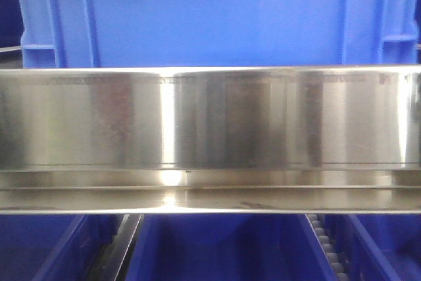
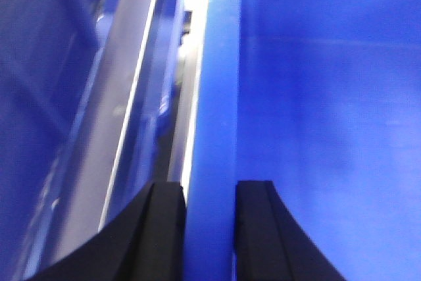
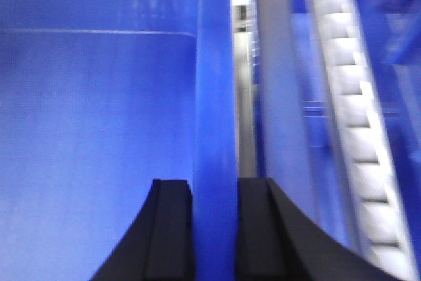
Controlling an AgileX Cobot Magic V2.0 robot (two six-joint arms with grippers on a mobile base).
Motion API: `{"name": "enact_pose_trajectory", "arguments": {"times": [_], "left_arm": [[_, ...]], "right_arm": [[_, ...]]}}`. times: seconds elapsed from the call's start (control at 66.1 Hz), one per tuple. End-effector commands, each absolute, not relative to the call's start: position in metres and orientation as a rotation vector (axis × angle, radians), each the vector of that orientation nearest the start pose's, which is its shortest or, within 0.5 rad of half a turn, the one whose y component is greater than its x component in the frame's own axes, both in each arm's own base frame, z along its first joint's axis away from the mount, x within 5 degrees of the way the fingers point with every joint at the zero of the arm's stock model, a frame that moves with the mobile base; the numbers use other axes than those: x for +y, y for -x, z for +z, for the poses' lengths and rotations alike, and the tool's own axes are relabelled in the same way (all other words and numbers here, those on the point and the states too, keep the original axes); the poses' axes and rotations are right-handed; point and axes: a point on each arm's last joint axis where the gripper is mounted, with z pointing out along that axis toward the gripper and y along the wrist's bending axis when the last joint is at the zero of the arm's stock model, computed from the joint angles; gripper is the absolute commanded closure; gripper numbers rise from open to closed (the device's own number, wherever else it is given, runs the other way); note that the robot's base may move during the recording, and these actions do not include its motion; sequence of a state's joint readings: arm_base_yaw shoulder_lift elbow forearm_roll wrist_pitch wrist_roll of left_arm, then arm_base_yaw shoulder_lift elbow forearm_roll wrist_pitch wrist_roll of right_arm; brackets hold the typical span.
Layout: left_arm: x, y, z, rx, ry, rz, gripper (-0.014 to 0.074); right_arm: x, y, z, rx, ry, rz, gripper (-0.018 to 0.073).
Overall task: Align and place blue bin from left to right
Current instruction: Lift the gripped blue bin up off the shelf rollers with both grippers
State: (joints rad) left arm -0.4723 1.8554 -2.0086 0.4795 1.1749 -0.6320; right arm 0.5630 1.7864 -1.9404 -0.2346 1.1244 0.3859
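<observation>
The blue bin (image 2: 217, 64), bright smooth plastic, has one thin wall edge just beside the steel rail (image 2: 125, 116). The left gripper (image 2: 209, 189) and right gripper (image 3: 214, 185) each pinch a bin wall narrowly. Counted: two grippers, one rail, one roller track (image 3: 355, 129).

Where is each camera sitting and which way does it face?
Front view: level with a steel rail, facing it squarely, a second bin above; no robot part shows.
Left wrist: just behind the left gripper, which is shut on the blue bin wall; interior on the right.
Right wrist: just behind the right gripper, shut on the blue bin's other wall, interior on the left, roller track beside.
Shared: the roller track also shows in the front view, lower right.
</observation>
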Motion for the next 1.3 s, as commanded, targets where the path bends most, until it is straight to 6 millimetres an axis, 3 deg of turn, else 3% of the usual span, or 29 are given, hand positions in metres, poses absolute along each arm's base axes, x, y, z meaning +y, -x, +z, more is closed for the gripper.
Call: {"name": "enact_pose_trajectory", "arguments": {"times": [0.0, 0.242, 0.545, 0.742, 1.014, 1.15, 1.286], "left_arm": [[-0.160, -0.366, 0.428, 2.243, 0.123, 0.070, 0.0707], [-0.159, -0.339, 0.453, 2.232, 0.137, 0.034, 0.0707], [-0.164, -0.301, 0.484, 2.135, 0.152, -0.043, 0.0707], [-0.173, -0.269, 0.491, 2.112, 0.117, -0.091, 0.0707], [-0.174, -0.222, 0.480, 2.099, 0.079, -0.100, 0.0707], [-0.172, -0.202, 0.481, 2.082, 0.042, -0.128, 0.0707], [-0.164, -0.195, 0.488, 2.062, 0.053, -0.153, 0.0707]], "right_arm": [[0.189, -0.328, 0.436, 2.278, 0.209, 0.199, 0.0725], [0.177, -0.306, 0.460, 2.247, 0.186, 0.229, 0.0725], [0.182, -0.261, 0.487, 2.197, 0.203, 0.252, 0.0725], [0.176, -0.234, 0.484, 2.182, 0.221, 0.283, 0.0725], [0.167, -0.188, 0.477, 2.149, 0.227, 0.325, 0.0725], [0.171, -0.179, 0.477, 2.138, 0.217, 0.306, 0.0725], [0.174, -0.175, 0.477, 2.134, 0.238, 0.310, 0.0725]]}}
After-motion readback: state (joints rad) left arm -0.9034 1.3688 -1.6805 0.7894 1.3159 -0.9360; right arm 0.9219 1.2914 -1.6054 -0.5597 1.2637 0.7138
